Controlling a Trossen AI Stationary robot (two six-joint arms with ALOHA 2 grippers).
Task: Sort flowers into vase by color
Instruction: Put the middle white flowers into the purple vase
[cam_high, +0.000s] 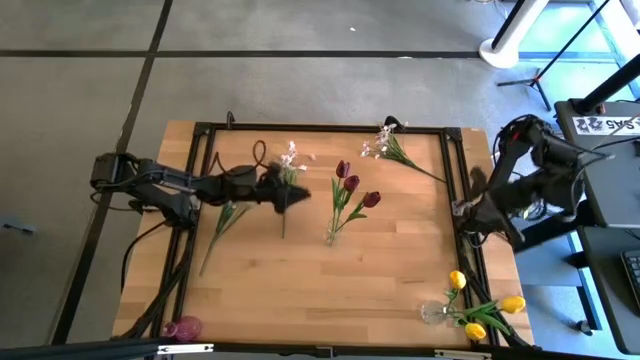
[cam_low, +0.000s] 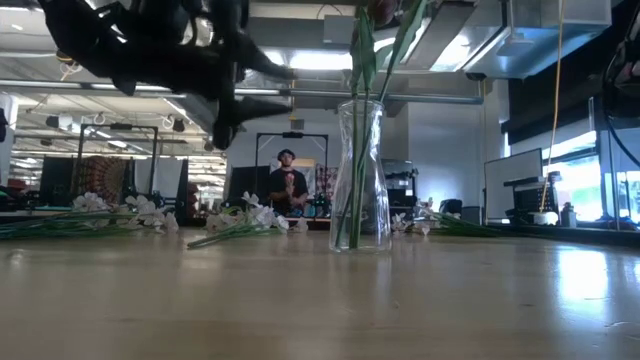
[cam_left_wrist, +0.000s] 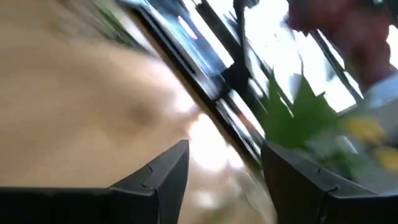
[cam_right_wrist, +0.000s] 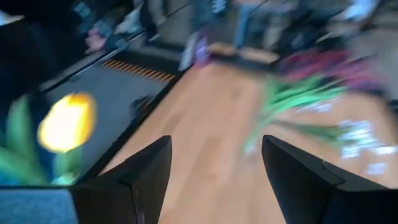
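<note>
On the left, the left gripper (cam_high: 296, 197) hangs with its fingers spread and empty over the white-pink sprays (cam_high: 289, 160) lying on the table (cam_high: 400, 270). These look light and floppy, so I would pinch the thin stem. In the middle the dark red tulips (cam_high: 352, 186) stand in a clear vase (cam_low: 359, 180), surely fragile and easy to tip. At the right edge the right gripper (cam_high: 465, 212) moves half open and empty, near the yellow tulips (cam_high: 482, 312).

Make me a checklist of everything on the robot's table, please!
Surface: wooden table, black frame.
Job's things: dark red tulips in a clear vase; yellow tulips in a second vase at the near right corner; white-pink sprays lying loose.
Clutter: pink vase, near left corner.
Grippers: left gripper open, above the table beside a spray; right gripper open, empty, at the right edge.
Cables: black leads along the left arm.
Surroundings: a person stands far behind.
</note>
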